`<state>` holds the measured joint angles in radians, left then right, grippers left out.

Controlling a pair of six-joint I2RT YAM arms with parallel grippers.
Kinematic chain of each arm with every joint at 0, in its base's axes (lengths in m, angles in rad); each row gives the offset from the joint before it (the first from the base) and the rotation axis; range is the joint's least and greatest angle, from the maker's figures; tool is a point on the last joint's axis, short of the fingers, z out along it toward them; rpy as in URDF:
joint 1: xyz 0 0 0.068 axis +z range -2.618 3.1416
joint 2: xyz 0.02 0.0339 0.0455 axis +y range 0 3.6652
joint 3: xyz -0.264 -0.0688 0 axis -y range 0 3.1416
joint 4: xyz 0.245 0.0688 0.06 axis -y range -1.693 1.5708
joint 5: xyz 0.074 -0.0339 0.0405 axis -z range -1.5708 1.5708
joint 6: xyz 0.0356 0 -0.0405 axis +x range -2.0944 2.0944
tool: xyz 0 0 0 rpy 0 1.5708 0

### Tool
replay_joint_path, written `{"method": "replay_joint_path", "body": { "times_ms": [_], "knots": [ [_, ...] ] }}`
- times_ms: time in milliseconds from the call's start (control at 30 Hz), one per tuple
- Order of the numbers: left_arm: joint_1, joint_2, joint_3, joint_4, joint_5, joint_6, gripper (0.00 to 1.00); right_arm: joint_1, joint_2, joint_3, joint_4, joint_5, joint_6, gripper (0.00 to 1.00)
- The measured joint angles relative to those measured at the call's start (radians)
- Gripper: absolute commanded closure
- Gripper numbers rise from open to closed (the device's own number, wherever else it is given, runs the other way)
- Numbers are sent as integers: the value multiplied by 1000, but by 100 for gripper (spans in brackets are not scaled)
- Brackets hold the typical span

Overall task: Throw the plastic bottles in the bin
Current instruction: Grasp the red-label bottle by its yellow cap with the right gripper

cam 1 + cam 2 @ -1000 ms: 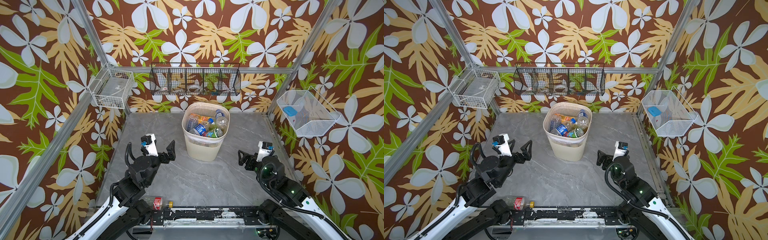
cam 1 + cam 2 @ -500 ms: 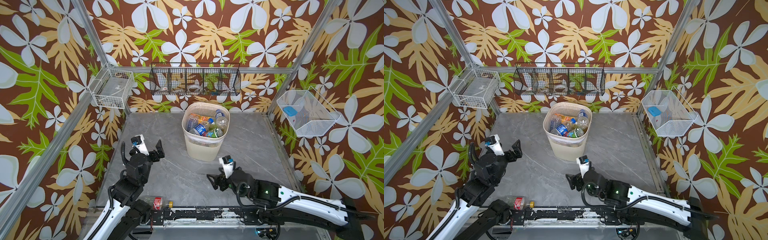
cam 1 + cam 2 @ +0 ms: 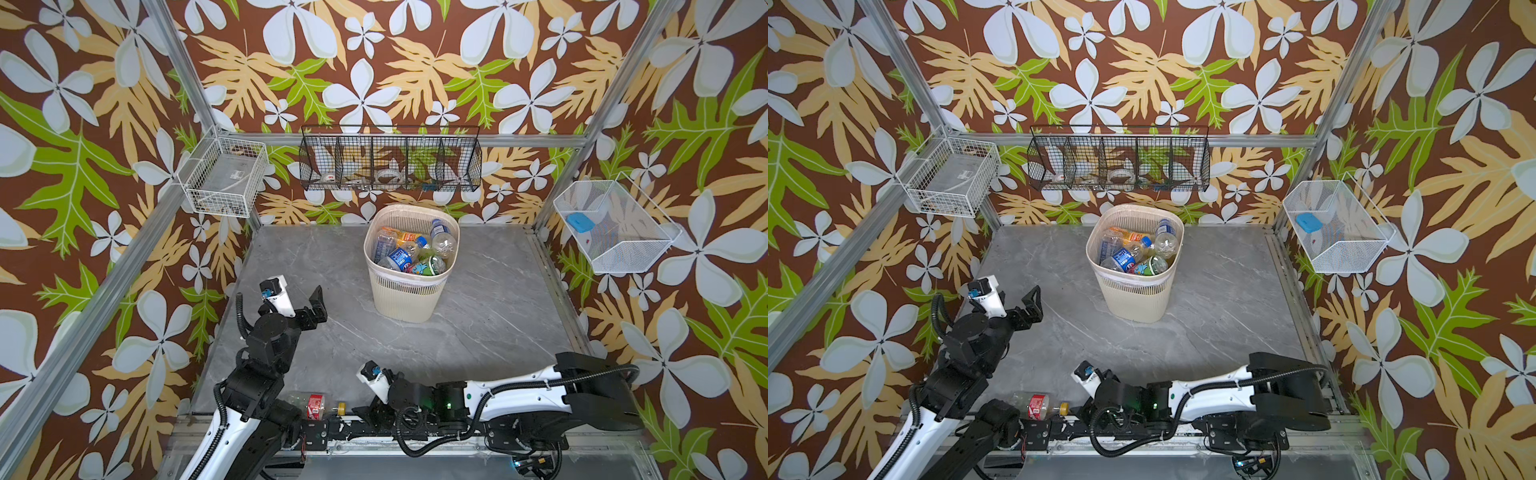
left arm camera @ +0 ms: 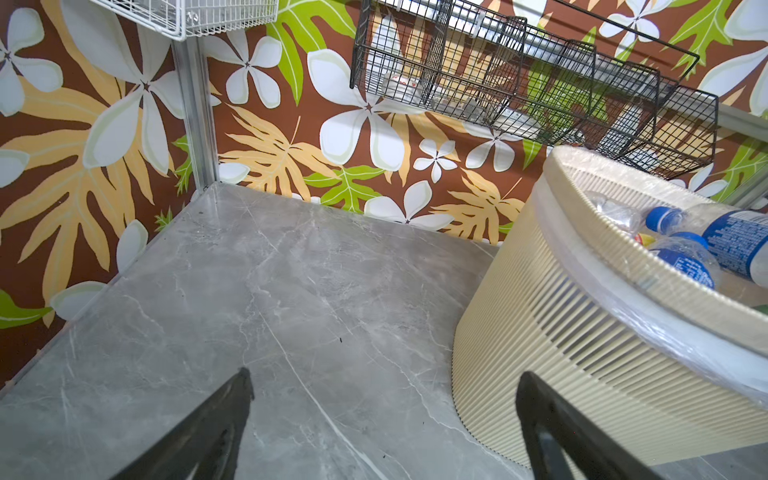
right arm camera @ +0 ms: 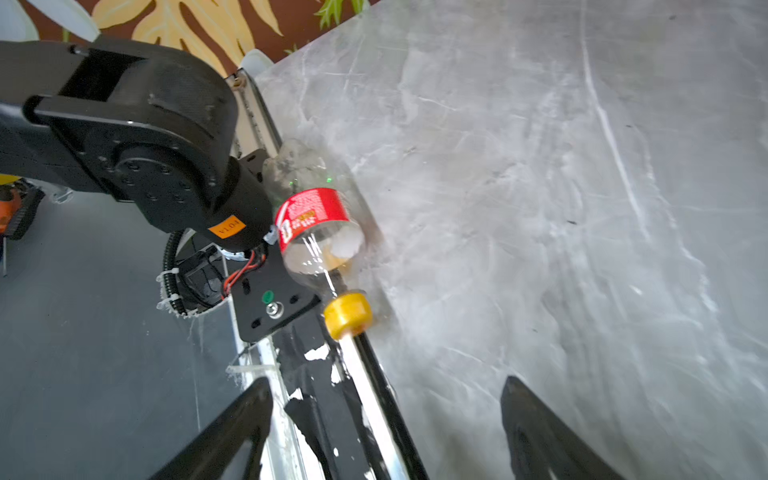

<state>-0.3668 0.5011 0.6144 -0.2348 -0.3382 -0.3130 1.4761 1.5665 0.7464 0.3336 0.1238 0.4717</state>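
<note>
Inside, crumpled clear plastic bottles (image 3: 398, 258) crowd the ribbed, slotted cream bin (image 3: 409, 297).

Brown wallpaper (image 3: 374, 62) with white flowers and green and tan leaves covers 3 walls around a grey marble-patterned floor (image 3: 478, 332). A black wire rack (image 3: 390, 158) and 2 white wire baskets (image 3: 224, 178) hang along aluminium rails (image 3: 519, 140).

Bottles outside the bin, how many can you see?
1. A clear bottle with a red label and yellow cap lies at the front edge of the table, against the left arm's base. More could be hidden beneath the arms.
</note>
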Motion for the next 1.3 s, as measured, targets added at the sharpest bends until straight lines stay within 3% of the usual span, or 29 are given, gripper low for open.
{"method": "replay_joint_path", "body": {
  "times_ms": [600, 933, 1300],
  "knots": [
    [1, -9, -1, -1, 3, 0, 0, 2, 268, 151, 80, -127, -58, 24],
    [1, -2, -1, -1, 3, 0, 0, 1, 329, 202, 77, -143, -77, 38],
    [1, 0, -1, -3, 4, 0, 0, 1, 354, 224, 75, -146, -79, 60]
  ]
}}
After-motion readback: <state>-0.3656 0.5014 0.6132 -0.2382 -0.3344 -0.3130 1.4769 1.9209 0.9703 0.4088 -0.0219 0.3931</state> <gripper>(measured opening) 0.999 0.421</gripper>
